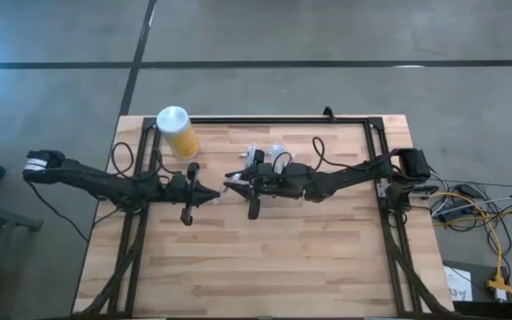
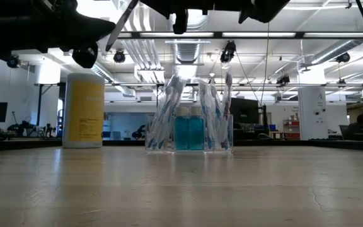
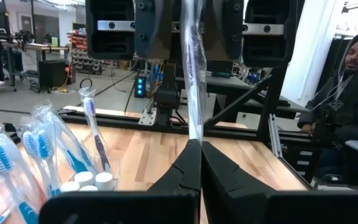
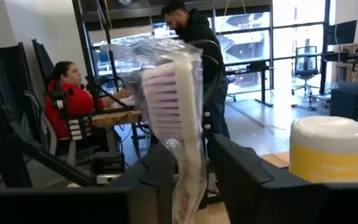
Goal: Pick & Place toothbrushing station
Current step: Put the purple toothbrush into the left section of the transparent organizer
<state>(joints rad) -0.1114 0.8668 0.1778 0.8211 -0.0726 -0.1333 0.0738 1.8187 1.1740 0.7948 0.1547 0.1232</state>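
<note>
The toothbrushing station [image 2: 189, 129], a clear box of wrapped brushes and blue bottles, rests by its base on the table behind the arms [image 1: 269, 153] and shows in the left wrist view [image 3: 73, 177]. A single wrapped toothbrush [image 3: 194, 74] with a pale purple head [image 4: 169, 102] is up in the air between both grippers. My left gripper [image 1: 213, 197] [image 3: 196, 149] is shut on its lower end. My right gripper [image 1: 236, 184] [image 4: 194, 171] faces it from the right and is closing around the handle below the head. My left gripper pinches the lower end of the wrapped handle [image 3: 196, 138] between its two fingertips, coming about level from the table's left. The brush rises beyond the fingers, tilted, clear of the table. My right gripper has one finger [image 4: 157, 177] on each side of the wrapped handle just below the head [image 4: 188, 165], coming about level from the table's right. The head stands above the fingers. A thin gap seems to remain on one side.
A yellow canister with a white lid [image 1: 178, 132] [image 2: 84, 110] [image 4: 328, 149] stands at the table's far left. A black frame rail [image 1: 274, 119] runs along the far edge. People sit and stand beyond the table [image 4: 194, 37] [image 3: 347, 81].
</note>
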